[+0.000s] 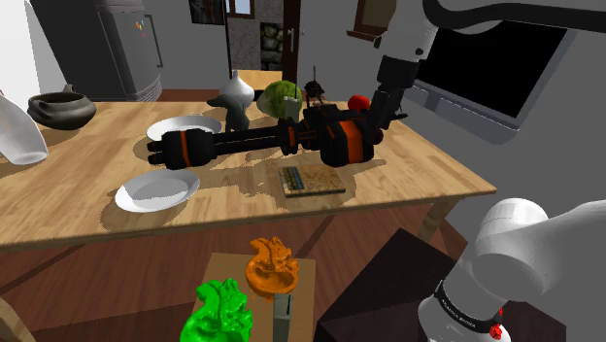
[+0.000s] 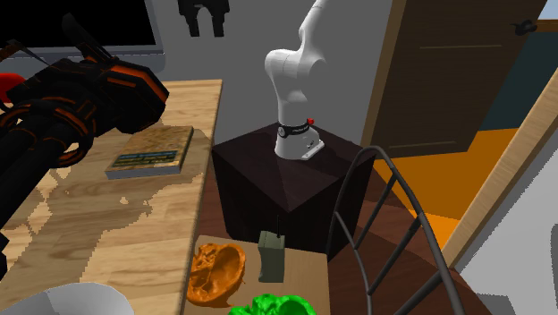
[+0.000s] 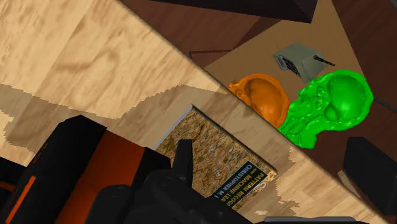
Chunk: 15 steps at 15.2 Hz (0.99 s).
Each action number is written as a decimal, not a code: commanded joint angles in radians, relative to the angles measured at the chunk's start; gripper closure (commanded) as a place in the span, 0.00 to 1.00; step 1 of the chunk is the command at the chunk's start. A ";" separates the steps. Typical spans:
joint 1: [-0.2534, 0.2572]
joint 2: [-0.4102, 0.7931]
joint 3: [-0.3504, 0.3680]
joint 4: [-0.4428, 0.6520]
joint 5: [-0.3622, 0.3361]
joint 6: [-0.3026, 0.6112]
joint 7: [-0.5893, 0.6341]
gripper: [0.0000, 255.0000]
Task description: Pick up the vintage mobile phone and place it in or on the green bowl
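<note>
Grey-green vintage mobile phone [image 3: 296,60] is stood upright on the low table [image 3: 248,60] near the green bowl [image 3: 331,105], so transfer is judged short. The gripper [image 1: 377,109] is held over the wooden table [image 1: 427,175]; its opening cannot be told.

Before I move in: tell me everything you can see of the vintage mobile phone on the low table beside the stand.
The vintage mobile phone is a small blocky handset, dull grey-green and plain-surfaced, with a short thin antenna rising from its top. The wrist view shows a small keypad patch on one face. It stands upright on the low brown side table, close to the orange bowl and the green bowl. It rests on the side table alone, as far as I can see; whether it brushes the orange bowl I cannot tell.
</note>
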 commanded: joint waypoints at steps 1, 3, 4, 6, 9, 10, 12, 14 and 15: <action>0.000 0.000 0.000 0.000 0.000 0.000 0.000 0.00; 0.002 -0.020 0.033 -0.070 0.016 0.055 0.044 0.00; 0.003 -0.028 0.051 -0.103 0.025 0.083 0.066 0.00; 0.007 -0.039 0.086 -0.166 0.043 0.139 0.110 0.00; 0.016 -0.043 0.142 -0.251 0.073 0.227 0.176 0.00; 0.019 -0.041 0.162 -0.276 0.084 0.258 0.199 0.00; 0.026 -0.029 0.203 -0.323 0.106 0.321 0.244 0.00; 0.034 -0.009 0.246 -0.364 0.128 0.387 0.290 0.00; 0.037 0.005 0.268 -0.382 0.139 0.421 0.313 0.00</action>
